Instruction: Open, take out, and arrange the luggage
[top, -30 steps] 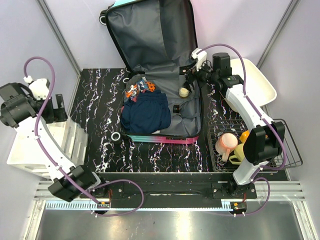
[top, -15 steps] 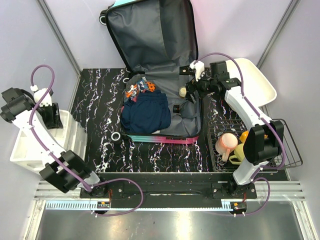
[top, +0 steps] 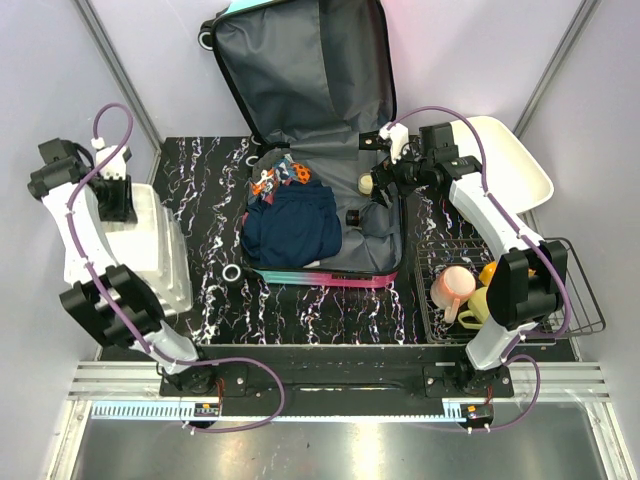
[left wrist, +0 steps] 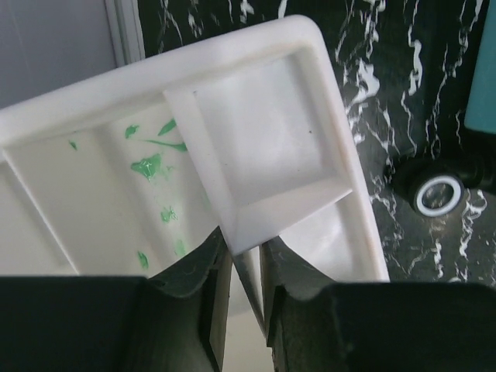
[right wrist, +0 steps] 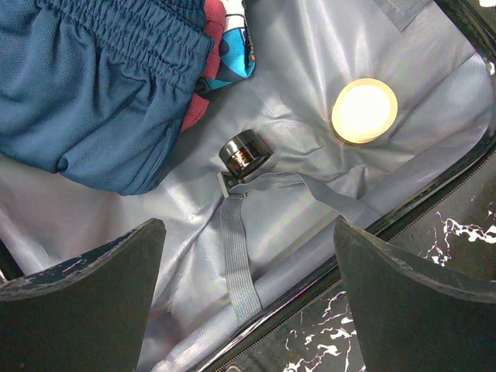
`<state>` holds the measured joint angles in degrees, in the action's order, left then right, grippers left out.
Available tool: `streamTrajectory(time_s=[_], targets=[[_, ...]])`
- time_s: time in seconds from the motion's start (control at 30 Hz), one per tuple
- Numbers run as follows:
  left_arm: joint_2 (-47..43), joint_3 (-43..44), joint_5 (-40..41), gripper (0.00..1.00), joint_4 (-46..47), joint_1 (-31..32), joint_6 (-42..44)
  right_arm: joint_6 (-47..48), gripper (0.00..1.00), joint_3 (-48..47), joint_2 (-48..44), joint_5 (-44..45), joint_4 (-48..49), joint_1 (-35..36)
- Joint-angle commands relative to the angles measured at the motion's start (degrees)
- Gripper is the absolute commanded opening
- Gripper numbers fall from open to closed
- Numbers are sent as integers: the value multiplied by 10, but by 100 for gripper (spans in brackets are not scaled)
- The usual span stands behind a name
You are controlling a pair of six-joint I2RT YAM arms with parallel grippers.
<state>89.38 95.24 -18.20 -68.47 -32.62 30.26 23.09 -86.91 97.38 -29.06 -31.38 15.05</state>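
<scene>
The luggage (top: 300, 70) lies open at the back middle, its lid up against the wall and its grey lining (right wrist: 310, 155) showing. Dark blue shorts (top: 290, 225) (right wrist: 101, 85), a small dark jar (right wrist: 245, 153) and a cream round lid (right wrist: 364, 110) lie inside. Over the case's right edge my right gripper (top: 383, 182) (right wrist: 244, 232) hovers wide open and holds nothing. My left gripper (top: 118, 205) (left wrist: 244, 248) is off to the left, away from the luggage. It is shut on a thin divider wall of a white compartment tray (top: 160, 240) (left wrist: 256, 139).
A black wire basket (top: 565, 300) with cups stands at the right, and a white oval tub (top: 520, 165) sits behind it. A luggage wheel sticks out over the black marbled table (top: 200, 200), between the tray and the case. Grey walls close in on both sides.
The left arm swung in over the white tray and its jaws closed round the divider. The right gripper sank slightly over the case, then held still.
</scene>
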Motion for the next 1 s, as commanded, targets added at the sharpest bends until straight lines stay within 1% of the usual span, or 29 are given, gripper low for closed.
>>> streamTrajectory(time_s=[0.0,0.1,0.17,0.23,0.27,0.33,0.4,0.43,0.5,0.57,0.63,0.7,0.8,0.9,0.93,0.97], targets=[[71,95,-43,24,67,8,31,0,100,-16,8,6,3,-1],[108,146,-75,26,74,17,69,8,100,-22,19,15,-5,-1],[133,180,-86,27,72,31,101,13,100,-25,27,15,-11,0],[150,201,-84,27,72,44,110,15,100,-27,32,15,-16,-1],[170,229,-78,27,69,48,108,17,100,-30,37,15,-18,-1],[186,255,-78,38,62,53,108,18,100,-38,43,17,-24,-1],[192,273,-83,55,70,54,104,22,100,-46,51,22,-28,0],[192,277,-77,71,82,55,98,29,100,-49,55,23,-36,-1],[185,303,-65,81,84,56,88,48,100,-56,60,24,-56,-1],[166,325,-52,93,84,61,80,67,100,-62,68,25,-70,0],[136,330,-48,99,86,63,75,92,99,-66,76,27,-89,1],[113,325,-51,99,86,66,72,114,98,-71,83,37,-97,3],[62,295,-61,99,86,72,64,130,97,-82,101,51,-91,13],[0,239,-100,99,86,76,48,130,96,-88,120,80,-55,24],[-28,203,-112,99,85,78,45,129,96,-90,129,90,-42,31],[-45,183,-129,99,86,81,43,128,96,-95,135,115,-30,32]])
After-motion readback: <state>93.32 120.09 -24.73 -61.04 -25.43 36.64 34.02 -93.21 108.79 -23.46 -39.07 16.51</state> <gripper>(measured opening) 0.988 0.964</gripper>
